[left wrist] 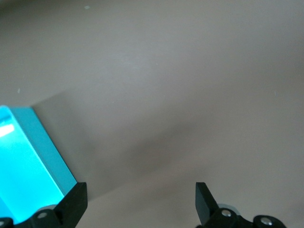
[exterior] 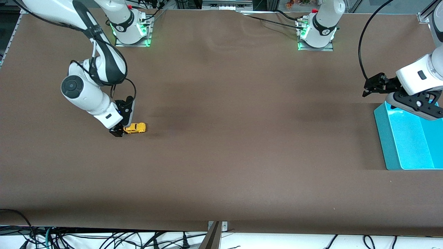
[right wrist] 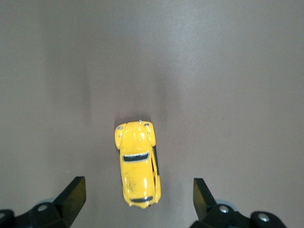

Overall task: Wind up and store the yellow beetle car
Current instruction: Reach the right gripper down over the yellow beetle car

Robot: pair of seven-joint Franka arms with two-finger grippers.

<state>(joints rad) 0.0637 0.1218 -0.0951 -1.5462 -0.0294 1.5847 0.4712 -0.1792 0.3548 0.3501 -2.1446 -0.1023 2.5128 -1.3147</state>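
I'm working over the wide brown cloth-covered table (exterior: 221, 138). The open turquoise plastic bin (exterior: 408, 145) is sitting at my left arm's end, and my left gripper (left wrist: 140, 199) is waiting over its rim, fingers spread, gripping nothing. My right gripper (right wrist: 137, 197) is coming in above the tiny bright-yellow beetle toy car (right wrist: 137, 164) at the table's right-arm end, fingers spread, not touching it.

even overhead light, soft shadows; teal bin (left wrist: 28, 156) glares.

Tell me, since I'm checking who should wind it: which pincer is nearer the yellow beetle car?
Right. The right pincer is open, above the yellow beetle car. The left pincer is open near the teal bin.
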